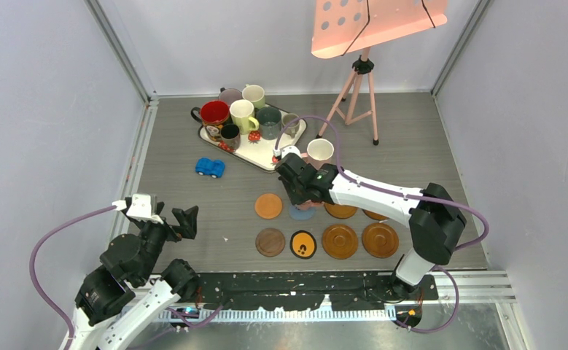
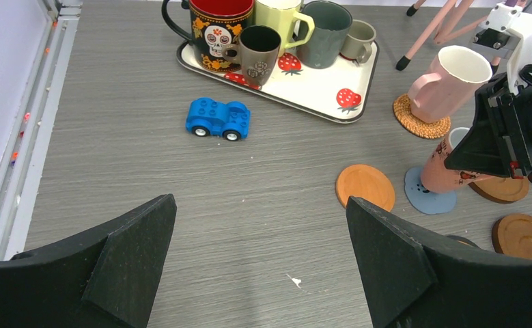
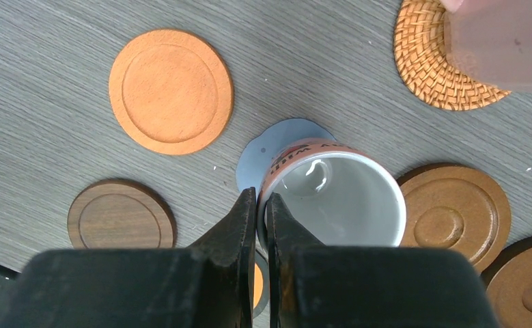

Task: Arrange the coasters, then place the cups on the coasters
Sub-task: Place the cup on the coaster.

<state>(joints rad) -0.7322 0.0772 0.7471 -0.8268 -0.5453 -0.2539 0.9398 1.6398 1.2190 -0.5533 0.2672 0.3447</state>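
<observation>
My right gripper [image 3: 261, 198] is shut on the rim of a salmon-pink cup [image 3: 338, 198] with a white inside. The cup leans, its base over the blue coaster [image 3: 256, 160]; in the left wrist view the cup [image 2: 444, 171] looks to touch that coaster. Around it lie an orange coaster [image 1: 268, 205], a dark wood one [image 1: 270, 242], a black one with an orange centre [image 1: 303, 244] and glossy brown ones [image 1: 340, 240]. A pink cup [image 1: 320, 151] stands on a wicker coaster [image 3: 430, 61]. Several cups [image 1: 214, 113] sit on the tray. My left gripper [image 2: 259, 208] is open and holds nothing, at the near left.
The white strawberry-print tray [image 1: 266, 154] lies at the back centre. A blue toy car [image 1: 210, 168] sits in front of it. A pink tripod stand [image 1: 357, 95] rises at the back right. Grey walls close in both sides.
</observation>
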